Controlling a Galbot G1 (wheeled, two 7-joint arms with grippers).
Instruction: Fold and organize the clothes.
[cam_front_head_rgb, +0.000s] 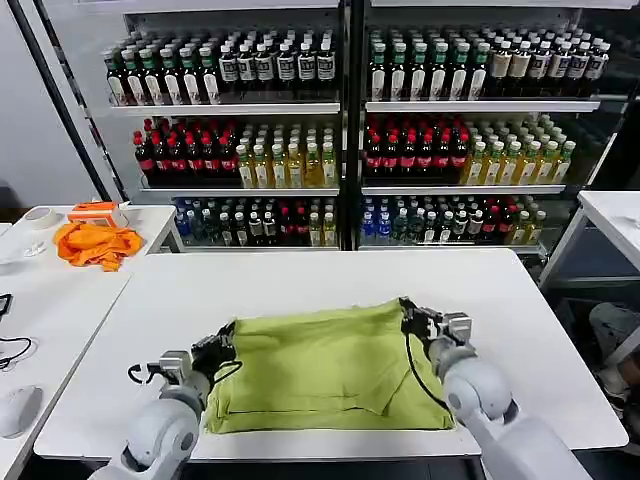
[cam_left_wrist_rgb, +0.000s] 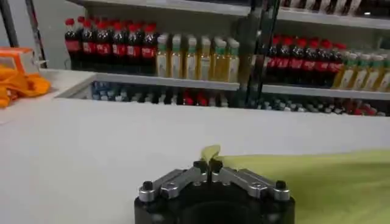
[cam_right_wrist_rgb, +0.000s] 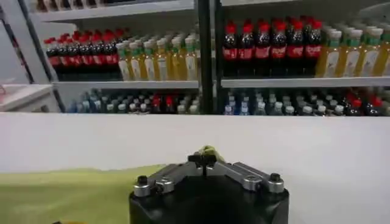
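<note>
Both tools, left tool (cam_front_head_rgb: 222, 341) and right tool (cam_front_head_rgb: 410, 313), pinch the T-shirt's (cam_front_head_rgb: 320, 365) far corners; uneven pulling could skew the fold.

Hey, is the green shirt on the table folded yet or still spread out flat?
Partly folded. The shirt lies as a compact rectangle with layered edges, and both the left gripper and the right gripper pinch its far corners.

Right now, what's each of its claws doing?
Left gripper: shut on the green T-shirt's far left corner.
Right gripper: shut on its far right corner.
</note>
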